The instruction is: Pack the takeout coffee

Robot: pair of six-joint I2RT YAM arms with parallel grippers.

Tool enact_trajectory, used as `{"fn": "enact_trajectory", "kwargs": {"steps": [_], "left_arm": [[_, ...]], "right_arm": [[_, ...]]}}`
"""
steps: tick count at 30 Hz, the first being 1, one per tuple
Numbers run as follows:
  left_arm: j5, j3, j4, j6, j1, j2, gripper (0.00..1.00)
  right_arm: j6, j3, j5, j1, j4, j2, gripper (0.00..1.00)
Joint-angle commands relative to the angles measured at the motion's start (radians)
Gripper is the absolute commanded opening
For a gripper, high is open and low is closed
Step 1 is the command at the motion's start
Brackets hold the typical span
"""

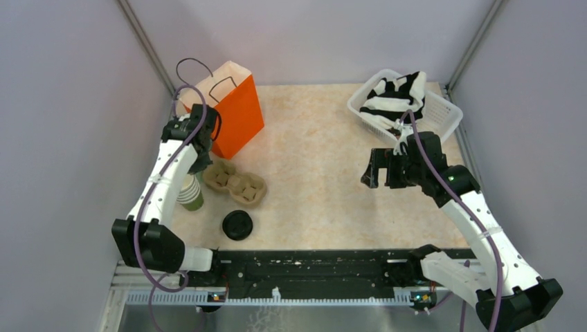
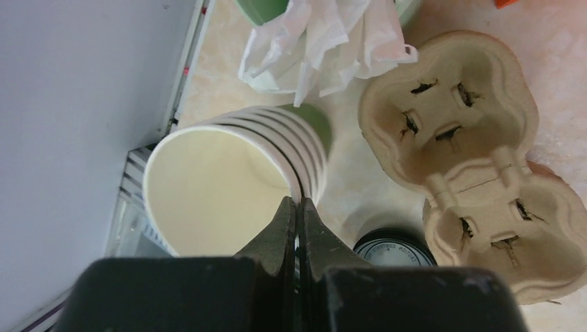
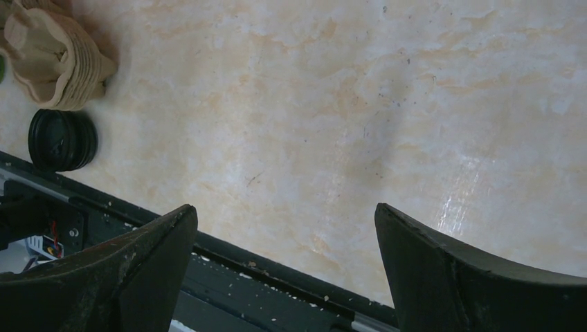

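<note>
No lidded coffee in view; packing looks unstarted. Left gripper [image 2: 298, 202] pinched shut, empty, near orange bag [image 1: 239, 114]; right gripper [image 3: 284, 211] wide open, empty.

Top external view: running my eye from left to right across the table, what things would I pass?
From the left: stack of paper cups → loose black lid → white basket holding a striped cloth.

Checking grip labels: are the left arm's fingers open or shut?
Shut: the left fingers meet tip to tip, no gap, above the cup stack.
</note>
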Motion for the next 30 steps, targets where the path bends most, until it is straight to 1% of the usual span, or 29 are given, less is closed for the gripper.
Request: {"fn": "enact_trajectory", "kwargs": {"steps": [1, 4, 5, 7, 8, 9, 11, 12, 13, 14, 17, 19, 22, 30], "left_arm": [[0.084, -0.042, 0.131, 0.05, 0.035, -0.104, 0.0], [-0.023, -0.003, 0.03, -0.014, 0.001, -0.041, 0.0], [-0.016, 0.005, -0.003, -0.029, 0.009, -0.017, 0.0], [0.076, -0.014, 0.064, 0.021, 0.025, -0.04, 0.0], [0.088, -0.023, 0.096, 0.043, 0.025, -0.076, 0.0], [0.052, -0.016, 0.104, 0.041, 0.017, -0.087, 0.0], [-0.056, 0.021, 0.034, 0.008, -0.023, -0.046, 0.0], [-0.082, 0.036, -0.022, -0.017, -0.031, -0.019, 0.0], [-0.084, 0.041, -0.052, -0.043, -0.028, 0.005, 0.0], [-0.074, 0.036, -0.051, -0.039, -0.027, 0.01, 0.0], [-0.023, 0.014, 0.002, 0.001, -0.03, -0.04, 0.0], [-0.099, 0.023, -0.028, -0.024, -0.072, -0.049, 0.0], [-0.127, 0.017, -0.047, -0.046, -0.079, -0.035, 0.0], [-0.104, 0.14, -0.119, -0.048, -0.079, -0.024, 0.0]], "right_arm": [[-0.012, 0.01, -0.007, -0.004, 0.03, -0.007, 0.99], [-0.011, 0.01, -0.011, -0.005, 0.028, -0.01, 0.99], [-0.011, 0.008, -0.015, -0.004, 0.032, -0.011, 0.99], [-0.015, 0.006, -0.016, -0.004, 0.031, -0.01, 0.99], [-0.018, 0.007, -0.014, -0.004, 0.029, -0.008, 0.99], [-0.019, 0.008, -0.011, -0.004, 0.025, -0.008, 0.99], [-0.018, 0.01, -0.011, -0.004, 0.022, -0.01, 0.99], [-0.015, 0.007, -0.015, -0.004, 0.027, -0.014, 0.99], [-0.012, 0.003, -0.021, -0.004, 0.031, -0.016, 0.99], [-0.011, -0.003, -0.026, -0.004, 0.035, -0.017, 0.99], [-0.014, -0.002, -0.025, -0.004, 0.03, -0.012, 0.99], [-0.014, 0.004, -0.02, -0.004, 0.027, -0.012, 0.99], [-0.012, -0.002, -0.025, -0.004, 0.033, -0.019, 0.99], [-0.013, 0.005, -0.031, -0.004, 0.028, -0.012, 0.99]]}}
